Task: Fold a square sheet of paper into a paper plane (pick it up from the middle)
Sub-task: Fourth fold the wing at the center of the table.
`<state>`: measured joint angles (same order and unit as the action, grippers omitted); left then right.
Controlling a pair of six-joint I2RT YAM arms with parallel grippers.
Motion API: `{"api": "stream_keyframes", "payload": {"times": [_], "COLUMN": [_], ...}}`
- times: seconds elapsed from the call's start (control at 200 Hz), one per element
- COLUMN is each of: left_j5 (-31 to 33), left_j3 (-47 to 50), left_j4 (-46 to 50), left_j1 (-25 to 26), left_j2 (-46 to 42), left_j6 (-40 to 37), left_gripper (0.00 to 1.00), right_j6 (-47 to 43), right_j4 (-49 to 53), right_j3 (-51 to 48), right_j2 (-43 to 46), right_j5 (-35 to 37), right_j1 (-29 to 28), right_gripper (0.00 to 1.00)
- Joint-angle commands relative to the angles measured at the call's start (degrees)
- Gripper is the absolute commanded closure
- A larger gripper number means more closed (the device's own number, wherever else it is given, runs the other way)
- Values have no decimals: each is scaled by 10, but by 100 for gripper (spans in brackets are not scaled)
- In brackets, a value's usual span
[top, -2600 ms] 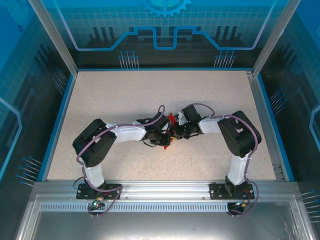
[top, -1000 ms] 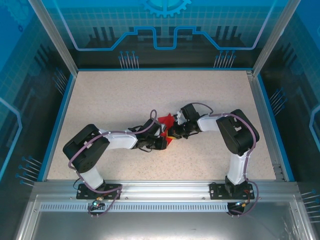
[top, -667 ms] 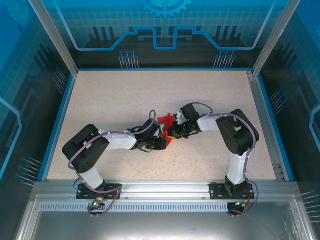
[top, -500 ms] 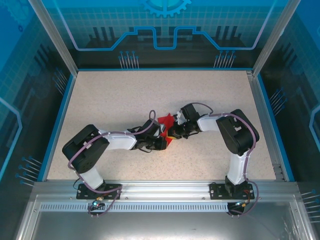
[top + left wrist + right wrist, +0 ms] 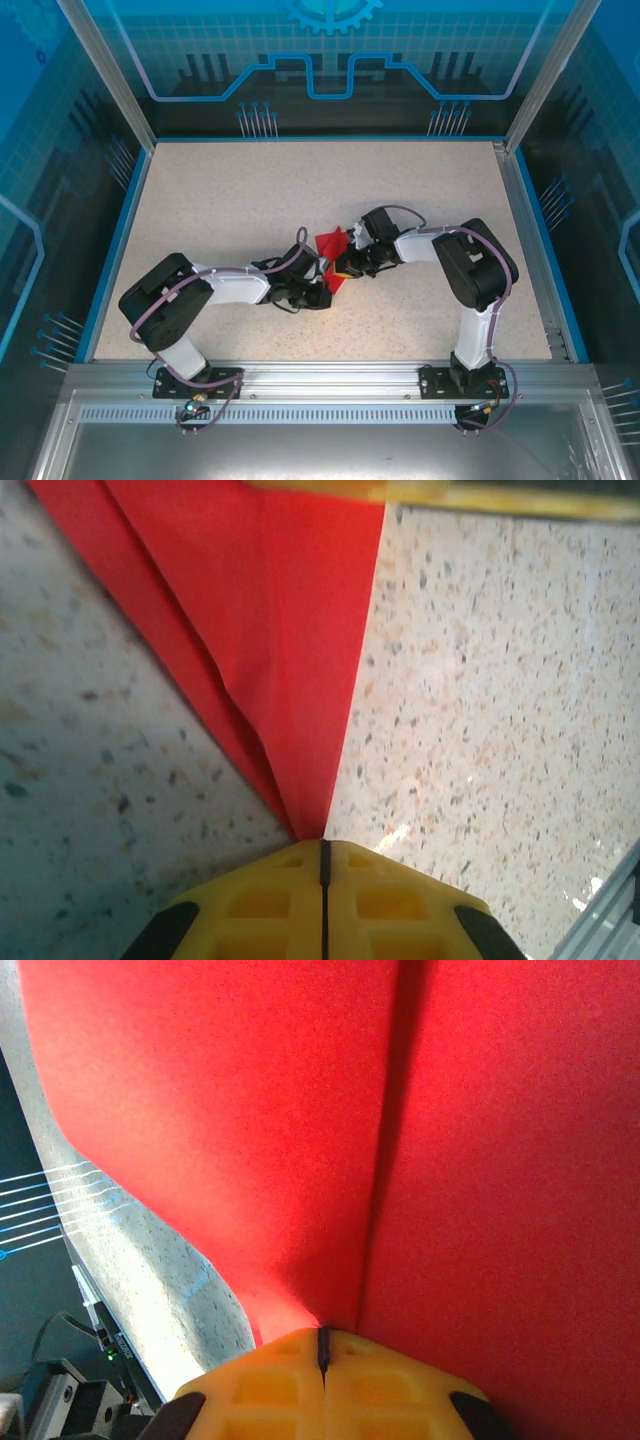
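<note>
We've tugged the left gripper toward the table's near edge. Its shut fingertips slide along the creased bright-red paper sheet that the right gripper pinches, sharpening the fold.

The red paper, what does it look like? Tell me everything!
The red paper is thin, bright and plain, folded with a crease down it, so it narrows to a point. It is near the middle of the speckled table. The left gripper presses on the pointed tip, and the right gripper pinches it by the crease.
</note>
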<state>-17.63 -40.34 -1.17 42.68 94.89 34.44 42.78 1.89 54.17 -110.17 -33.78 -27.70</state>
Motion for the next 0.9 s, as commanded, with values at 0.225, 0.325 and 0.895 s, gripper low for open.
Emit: {"api": "stream_keyframes", "payload": {"times": [0.225, 0.325, 0.895], "left_j5": [-30, -27, 8], "left_j3": [-31, -44, -83], "left_j4": [68, 33, 14], "left_j1": [-7, -23, -52], "left_j2": [-50, -52, 67], "left_j6": [4, 13, -26], "left_gripper": [92, 92, 93], "right_j6": [3, 5, 12], "right_j4": [53, 52, 49], "right_j3": [-27, -26, -19], "right_j2": [-39, -36, -23], "right_j5": [79, 78, 68], "right_j1": [2, 1, -4], "right_gripper": [99, 99, 99]}}
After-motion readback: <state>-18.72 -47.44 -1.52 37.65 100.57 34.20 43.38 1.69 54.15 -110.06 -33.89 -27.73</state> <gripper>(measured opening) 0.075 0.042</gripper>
